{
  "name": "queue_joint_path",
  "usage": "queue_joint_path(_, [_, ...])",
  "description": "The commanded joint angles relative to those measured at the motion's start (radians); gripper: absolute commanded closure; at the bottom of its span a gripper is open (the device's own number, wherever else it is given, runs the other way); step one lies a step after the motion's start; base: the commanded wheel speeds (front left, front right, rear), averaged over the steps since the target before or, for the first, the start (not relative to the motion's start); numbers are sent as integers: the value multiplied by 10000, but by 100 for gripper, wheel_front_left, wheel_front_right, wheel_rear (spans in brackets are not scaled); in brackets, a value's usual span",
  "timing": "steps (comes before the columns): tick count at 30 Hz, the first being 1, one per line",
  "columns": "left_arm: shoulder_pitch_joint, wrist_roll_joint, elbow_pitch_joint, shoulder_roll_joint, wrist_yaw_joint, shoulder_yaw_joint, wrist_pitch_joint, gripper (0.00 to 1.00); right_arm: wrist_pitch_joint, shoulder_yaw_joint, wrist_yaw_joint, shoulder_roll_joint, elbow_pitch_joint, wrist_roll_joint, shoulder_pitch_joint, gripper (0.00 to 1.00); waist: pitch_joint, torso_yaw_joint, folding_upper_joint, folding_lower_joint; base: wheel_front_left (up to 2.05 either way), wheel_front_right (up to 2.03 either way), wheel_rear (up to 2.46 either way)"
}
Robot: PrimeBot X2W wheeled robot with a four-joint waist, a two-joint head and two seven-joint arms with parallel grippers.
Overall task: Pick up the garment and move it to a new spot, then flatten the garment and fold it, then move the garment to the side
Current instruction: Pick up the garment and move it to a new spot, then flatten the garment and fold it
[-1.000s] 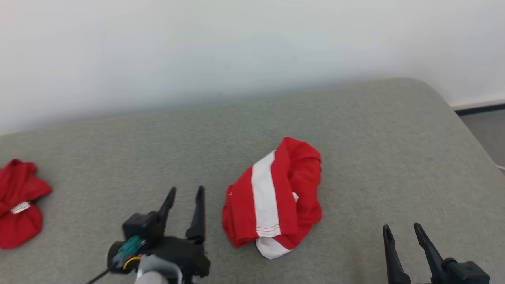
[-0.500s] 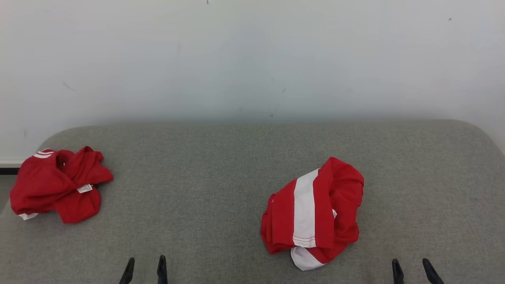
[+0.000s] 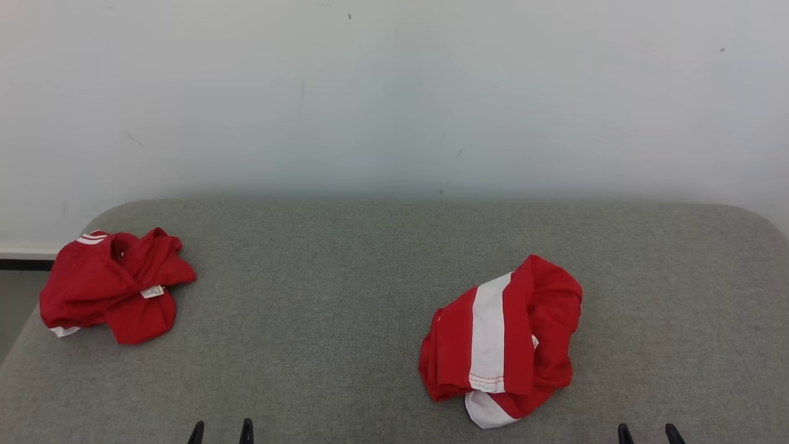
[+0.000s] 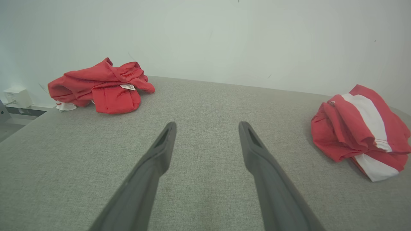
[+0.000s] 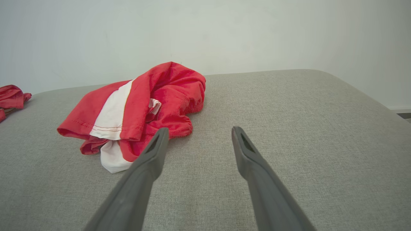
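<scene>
A pale wall [image 3: 394, 92] backs a wide grey fabric-covered table [image 3: 320, 296] with rounded corners, and most of that surface lies bare, which leaves plenty of room for spreading cloth flat. The garment [image 3: 511, 333] sits crumpled right of the table's centre, toward the near edge, between the two arms and closer to the right one; this looks like the piece to be worked, since it lies within reach of both. It is bright red with one broad white band [image 3: 489, 333] running down it, bunched into soft rolls, with a white hem poking out underneath at the near side. A second red garment [image 3: 111, 287] is heaped at the far left corner, well apart, a small white label showing; it was probably put aside there to keep the middle free. The left pincer [image 3: 222, 428] and right pincer [image 3: 647, 431] sit low at the near edge, jaws spread wide and holding nothing, seemingly parked ahead of a reach.
</scene>
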Motion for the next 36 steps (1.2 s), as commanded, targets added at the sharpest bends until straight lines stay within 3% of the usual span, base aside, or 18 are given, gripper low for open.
queue_joint_path(1, [-7, 47, 27, -45, -46, 13, -33, 0, -49, -8, -21, -8, -50, 38, -60, 0, 17, 9, 0, 0, 0, 0, 0])
queue_joint_path(16, [-286, 37, 141, -91, -149, -150, -33, 0, 86, 436, -21, -8, -24, 143, -641, 0, 179, 185, 0, 0, 0, 0, 0])
queue_joint_path(22, [-533, -119, 141, -92, -170, -346, -33, 0, 1436, 1029, -21, -7, 381, 397, -1889, 0, 329, 542, 0, 0, 0, 0, 0])
queue_joint_path(27, [-726, -324, 158, -90, -94, -592, -33, 0, 2611, 914, -21, -10, 1204, 261, -2798, 0, 457, 1058, 0, 0, 0, 0, 0])
queue_joint_path(36, [-746, -401, 223, -89, -40, -973, -34, 0, 2961, 557, -21, -11, 2609, -135, -3418, 0, 616, 1683, 0, 0, 0, 0, 0])
